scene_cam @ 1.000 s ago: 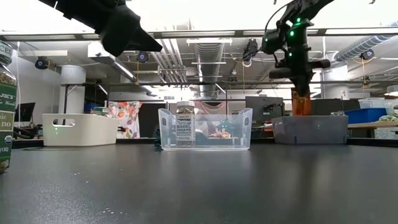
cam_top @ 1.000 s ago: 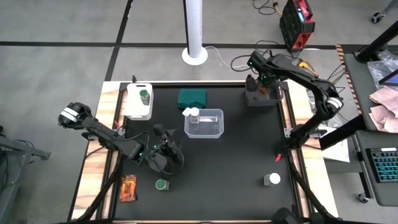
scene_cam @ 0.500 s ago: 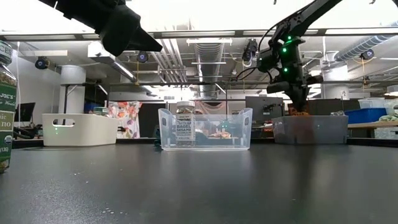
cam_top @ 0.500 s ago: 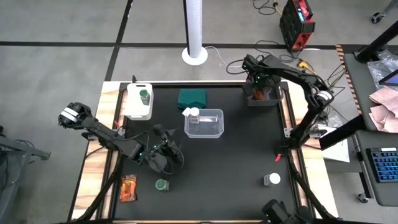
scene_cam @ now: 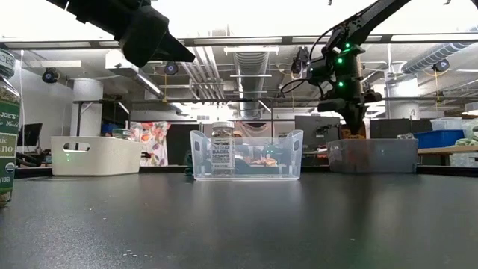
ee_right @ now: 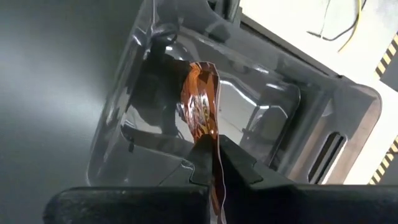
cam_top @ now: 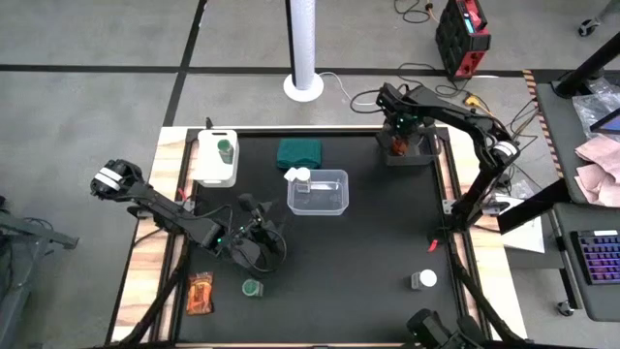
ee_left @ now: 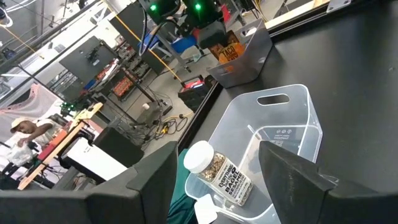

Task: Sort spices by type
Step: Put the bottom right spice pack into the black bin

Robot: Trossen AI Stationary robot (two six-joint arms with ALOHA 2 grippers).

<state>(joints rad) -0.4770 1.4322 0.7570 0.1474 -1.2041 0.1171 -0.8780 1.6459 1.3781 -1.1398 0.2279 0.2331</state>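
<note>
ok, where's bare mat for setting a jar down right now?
Widest bare patch: between the clear bin and the white-lidded jar. Also open between the white bin and the left tool. Crowded around that tool, near the green-lidded jar.

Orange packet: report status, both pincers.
Right pincer shut on orange packet, lowering it into grey bin at far right corner. Left pincer open, waiting near green-lidded jar. Nothing blocking.

Grey floor (cam_top: 87,39), white column (cam_top: 303,44), exposed ceiling ducts (scene_cam: 250,63).

Matt black tabletop (cam_top: 368,262), clear glossy plastic bin (cam_top: 318,192), crinkled shiny orange-red packet (ee_right: 200,106), white-lidded clear jar (ee_left: 219,173).
</note>
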